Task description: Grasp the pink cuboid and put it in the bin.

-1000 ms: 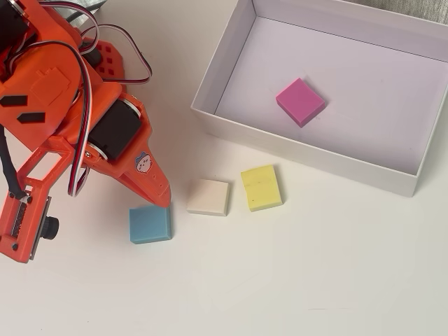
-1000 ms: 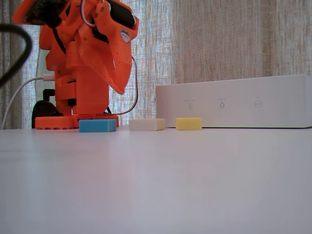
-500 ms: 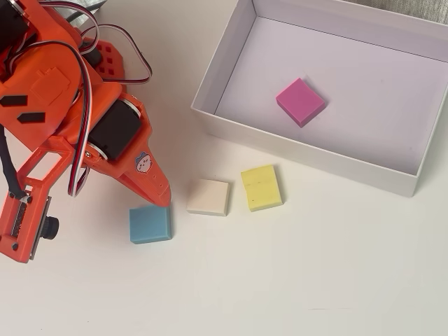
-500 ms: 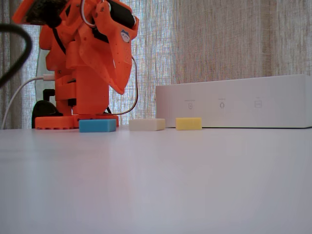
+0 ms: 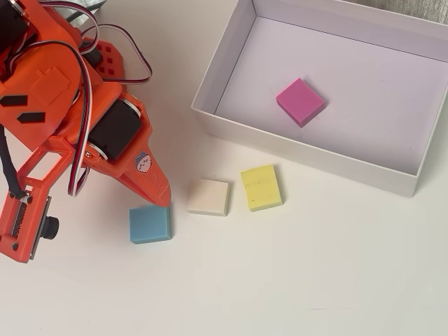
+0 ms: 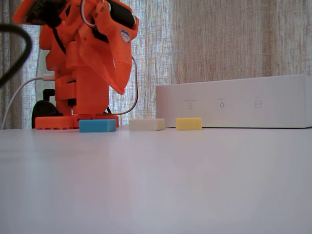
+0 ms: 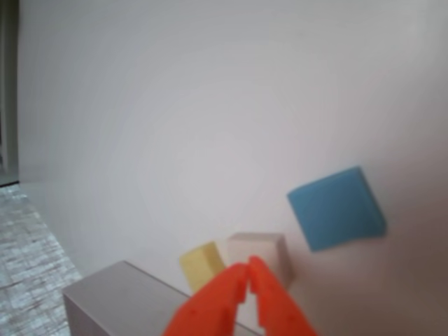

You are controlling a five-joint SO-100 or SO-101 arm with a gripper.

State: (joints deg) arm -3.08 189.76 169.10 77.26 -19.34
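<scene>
Gripper (image 7: pixel 248 269) looks closed to us, the two orange tips meet in the wrist view with nothing between them, and in the overhead view it's tucked back over by the arm's base with its point just above the blue block (image 5: pixel 150 224). So where's the pink cuboid (image 5: pixel 300 101)? It's lying flat inside the bin (image 5: pixel 210 84), roughly mid-floor, a bit toward the wall nearest the arm, not touching any wall. From the gripper that's up and to the right in the overhead view, well apart, with the bin's near wall between them. It's square, turned a bit diagonal to the bin walls, so no real long axis to speak of. Outside the bin, just beside that near wall, sit the yellow block (image 5: pixel 261 187) and a cream block (image 5: pixel 208 197), with the blue one further out toward the arm. Judging by how things lie, we'd say the job is done: no reach needed.
</scene>
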